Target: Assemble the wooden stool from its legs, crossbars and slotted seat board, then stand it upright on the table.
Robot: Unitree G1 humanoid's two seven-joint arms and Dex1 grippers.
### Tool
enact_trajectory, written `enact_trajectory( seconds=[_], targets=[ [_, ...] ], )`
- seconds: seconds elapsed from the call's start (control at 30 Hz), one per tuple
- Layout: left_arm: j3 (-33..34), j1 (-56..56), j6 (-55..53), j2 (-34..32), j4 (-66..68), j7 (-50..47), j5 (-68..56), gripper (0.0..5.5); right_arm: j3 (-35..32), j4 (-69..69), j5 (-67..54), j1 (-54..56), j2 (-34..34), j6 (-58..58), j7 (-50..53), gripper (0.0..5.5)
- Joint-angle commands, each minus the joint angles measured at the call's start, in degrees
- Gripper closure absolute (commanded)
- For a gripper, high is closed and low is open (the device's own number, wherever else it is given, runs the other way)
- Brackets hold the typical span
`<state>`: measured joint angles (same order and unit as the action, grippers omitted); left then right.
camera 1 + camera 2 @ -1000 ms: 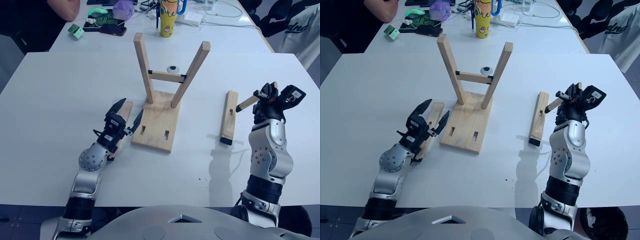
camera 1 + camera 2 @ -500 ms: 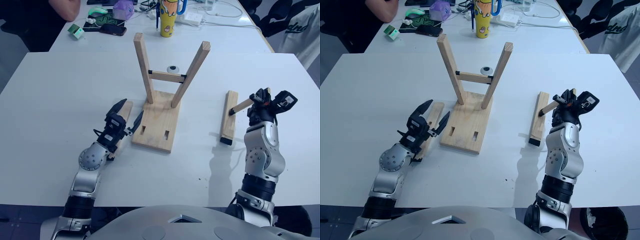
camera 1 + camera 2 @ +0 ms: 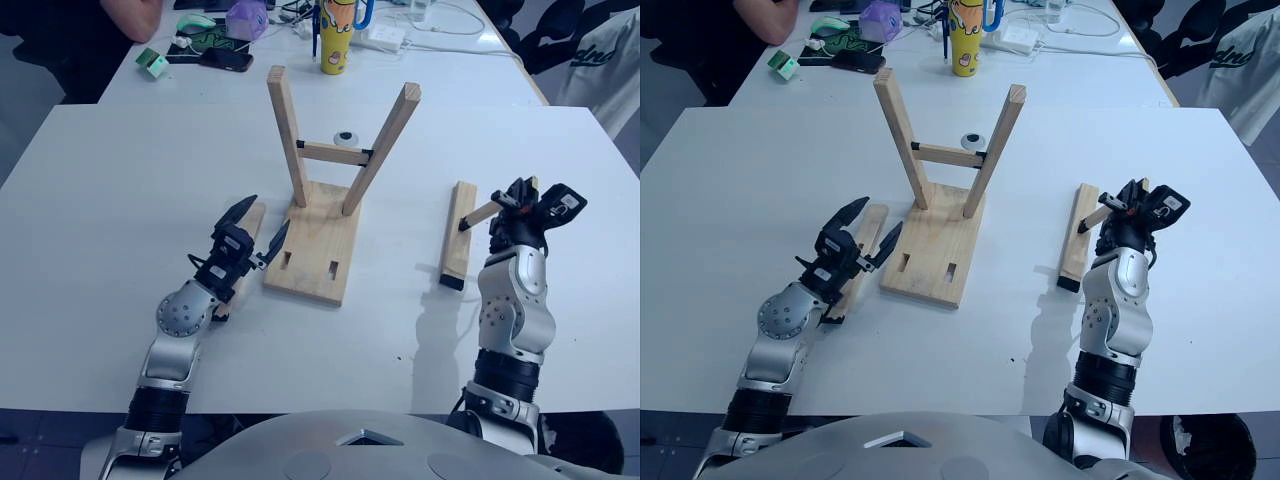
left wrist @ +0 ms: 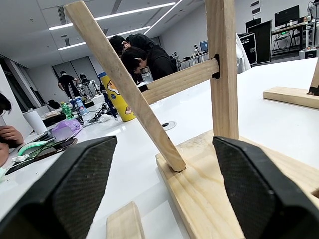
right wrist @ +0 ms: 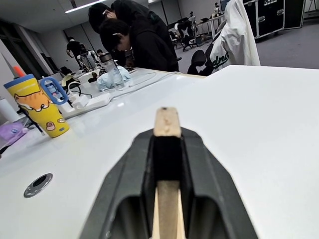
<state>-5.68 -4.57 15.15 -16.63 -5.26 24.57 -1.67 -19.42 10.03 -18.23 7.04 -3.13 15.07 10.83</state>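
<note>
Wooden crossbar (image 3: 482,214) was clenched in right end effector (image 3: 508,201), tip aimed at loose leg (image 3: 458,243), apparently for insertion | left end effector (image 3: 269,212) gaped over second leg (image 3: 873,222), ready to grasp.

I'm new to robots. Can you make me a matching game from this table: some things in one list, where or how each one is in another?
1 crossbar
2 seat board
3 loose leg
4 left end effector

A open, left of the board
B lying flat, right of the board
C gripped by right end effector
D flat, two legs standing in it

Pairs: 1-C, 2-D, 3-B, 4-A
</note>
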Motion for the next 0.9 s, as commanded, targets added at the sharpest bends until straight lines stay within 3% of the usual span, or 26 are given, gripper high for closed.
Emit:
enact_trajectory(
  seconds=[0.03, 0.47, 0.9],
  targets=[
    [-0.8, 1.9, -1.3, 0.0, 0.1, 0.6, -0.1, 1.92, 2.2, -5.7, 3.1, -3.6, 0.5, -1.3, -1.6, 5.06],
    [-0.8, 1.3, -2.1, -0.1, -1.3, 0.7, -0.5, 1.92, -1.7, -9.5, 1.8, -5.2, 1.3, -1.8, 0.1, 5.06],
    [-1.4, 1.8, -4.0, 0.6, -4.0, 0.2, -0.5, 1.92, 4.5, -8.7, 10.4, -8.3, 0.5, -0.7, 0.7, 5.06]
  ],
)
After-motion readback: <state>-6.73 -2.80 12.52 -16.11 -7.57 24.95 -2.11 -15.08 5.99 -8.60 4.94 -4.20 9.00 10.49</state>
